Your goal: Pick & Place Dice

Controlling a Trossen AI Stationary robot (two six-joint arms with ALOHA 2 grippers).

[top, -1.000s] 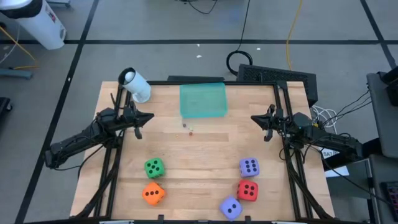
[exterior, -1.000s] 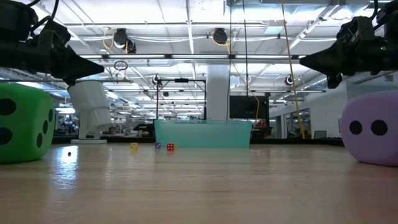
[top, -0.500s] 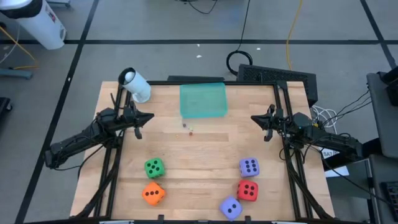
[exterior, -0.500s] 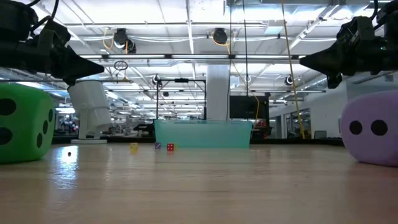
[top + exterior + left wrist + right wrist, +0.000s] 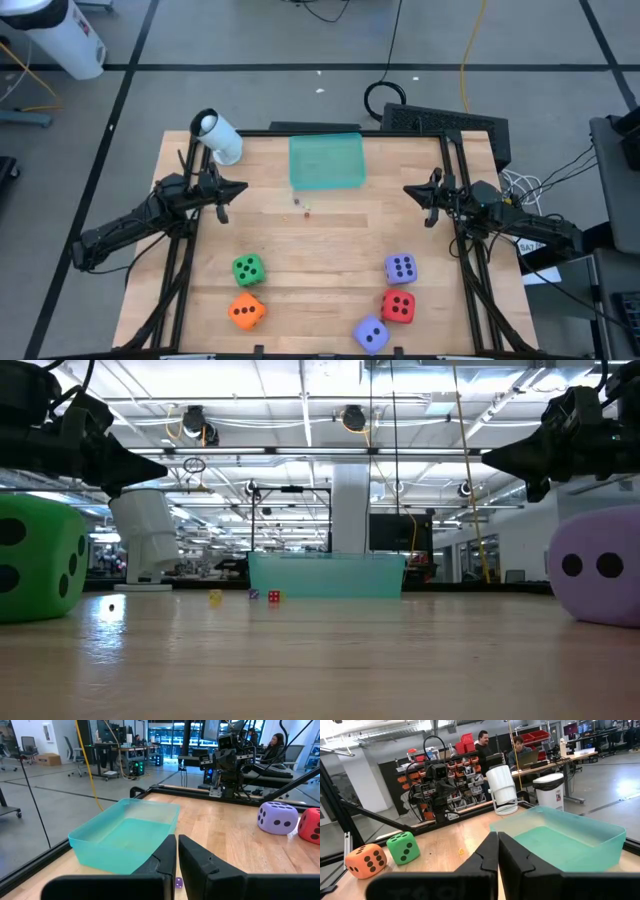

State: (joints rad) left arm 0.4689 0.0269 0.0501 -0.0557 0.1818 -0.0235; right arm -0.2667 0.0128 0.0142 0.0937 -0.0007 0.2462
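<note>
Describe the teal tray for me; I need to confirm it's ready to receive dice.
The teal tray is a shallow rectangular bin of translucent, plastic-looking material with low walls and rounded corners. It sits flat and upright at the table's far edge, midway between the arms. Nothing shows inside it; three tiny dice lie on the wood just in front, apart from it. Nothing touches it.

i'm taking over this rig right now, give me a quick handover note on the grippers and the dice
Left gripper: shut, empty, raised at the table's left side.
Right gripper: shut, empty, raised at the right side.
Dice: green die and orange die near the front left; two purple-blue dice and red die near the front right.
Teal tray sits at the far middle of the table.
Done: nothing picked yet.
Left: all five dice.
</note>
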